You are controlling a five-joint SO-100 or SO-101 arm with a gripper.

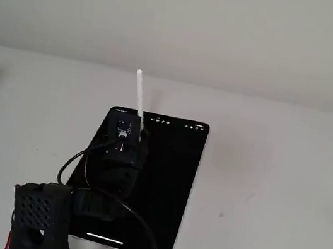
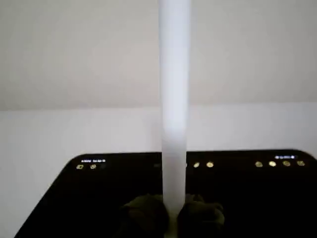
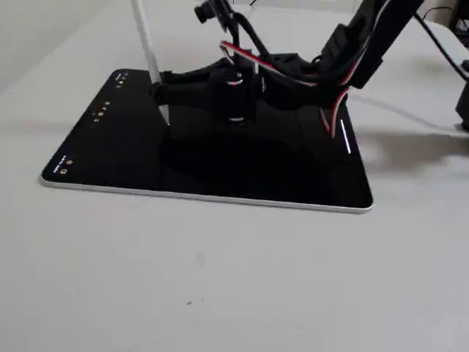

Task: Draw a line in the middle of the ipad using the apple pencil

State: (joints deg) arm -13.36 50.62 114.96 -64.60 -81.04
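One slim white apple pencil [image 3: 149,51] stands nearly upright in the gripper [image 3: 163,94], whose two dark fingers are closed around its lower part, with the tip down at the black screen of the ipad [image 3: 110,154]. The tablet lies flat on the pale table [image 3: 242,279], and the pencil sits over its far half, nearer the row of small icons.

As I judge it, the pencil is light, stiff and smooth, so it could slip or twist in the grip. Holding it low, close to the tip, suits steady pressure. The glass is hard and slick and the tip should glide easily.

From the low side, a fixed view shows the tip meeting the glass, or nearly. I cannot tell whether it touches. From above, a fixed view [image 1: 139,98] shows the pencil's place across the tablet's width. The wrist view [image 2: 174,99] shows the fingers pinching the shaft. No drawn line is visible in any view.
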